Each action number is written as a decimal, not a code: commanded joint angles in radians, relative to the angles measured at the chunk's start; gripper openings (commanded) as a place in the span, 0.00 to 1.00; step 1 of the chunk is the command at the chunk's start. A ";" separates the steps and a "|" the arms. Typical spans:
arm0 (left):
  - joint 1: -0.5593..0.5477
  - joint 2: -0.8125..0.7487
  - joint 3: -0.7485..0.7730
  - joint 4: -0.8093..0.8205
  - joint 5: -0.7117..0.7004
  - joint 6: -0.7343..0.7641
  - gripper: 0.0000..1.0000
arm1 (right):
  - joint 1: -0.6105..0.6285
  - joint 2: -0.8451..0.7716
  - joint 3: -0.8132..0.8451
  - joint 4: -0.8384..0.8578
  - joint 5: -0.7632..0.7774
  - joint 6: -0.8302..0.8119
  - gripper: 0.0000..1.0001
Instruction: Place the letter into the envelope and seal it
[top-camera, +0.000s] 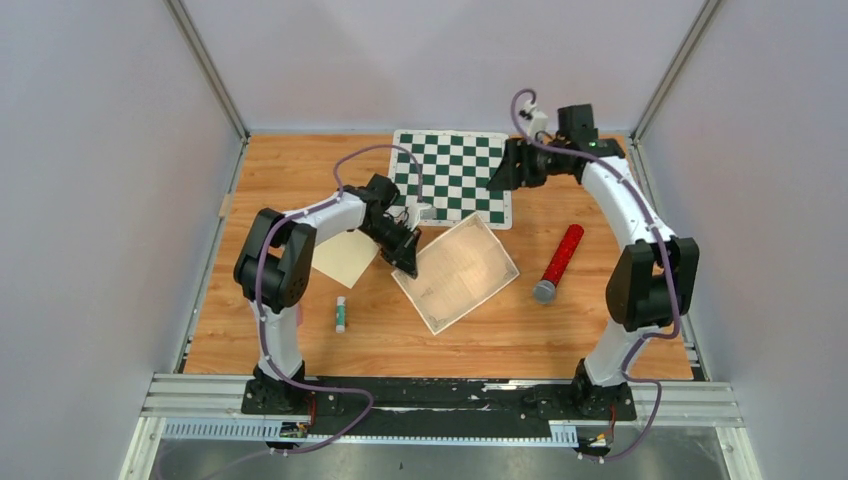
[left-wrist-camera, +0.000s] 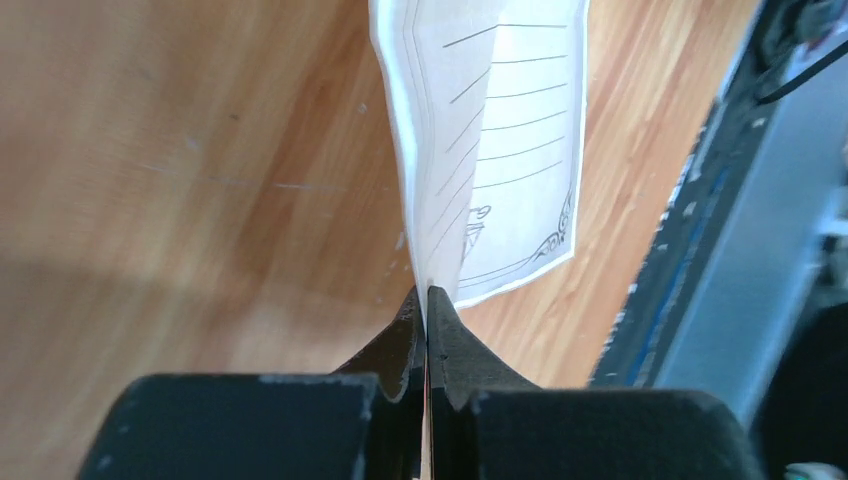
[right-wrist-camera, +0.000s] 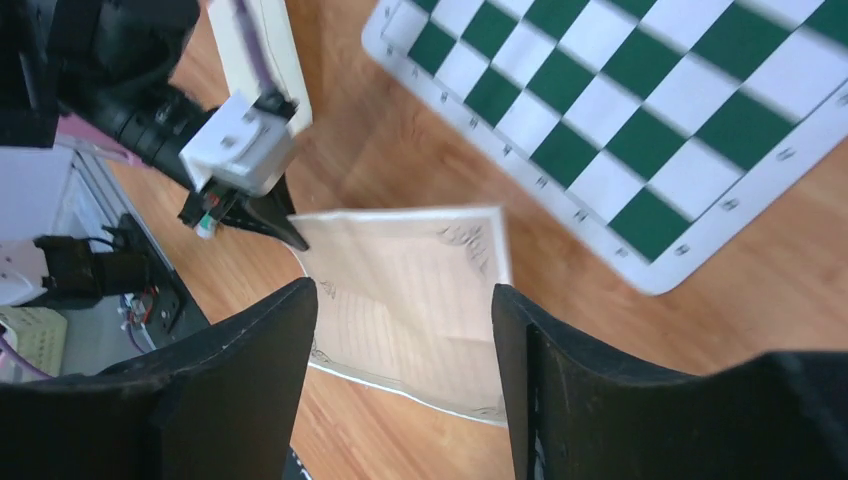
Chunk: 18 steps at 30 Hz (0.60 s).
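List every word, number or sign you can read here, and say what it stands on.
No text reads clearly.
chessboard: small marks along its white border, too blurred to read.
letter: ruled lines and ornamental corners, no legible words.
green-and-white tube: any print too small to read.

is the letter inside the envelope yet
No, the letter lies unfolded on the table, one corner pinched in the left fingers, outside the envelope.

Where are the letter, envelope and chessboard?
letter (top-camera: 462, 272), top view, middle of the sheet.
envelope (top-camera: 345, 258), top view, exposed cream face.
chessboard (top-camera: 455, 172), top view, centre squares.
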 joint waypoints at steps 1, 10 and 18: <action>0.002 -0.084 0.103 -0.164 -0.158 0.389 0.00 | -0.085 0.150 0.147 -0.164 -0.200 -0.125 0.65; 0.053 -0.050 0.255 -0.150 -0.217 0.426 0.00 | -0.094 0.168 0.170 -0.103 -0.312 -0.398 0.74; 0.065 -0.004 0.293 -0.118 -0.220 0.380 0.00 | -0.088 0.183 0.132 -0.130 -0.417 -0.468 0.77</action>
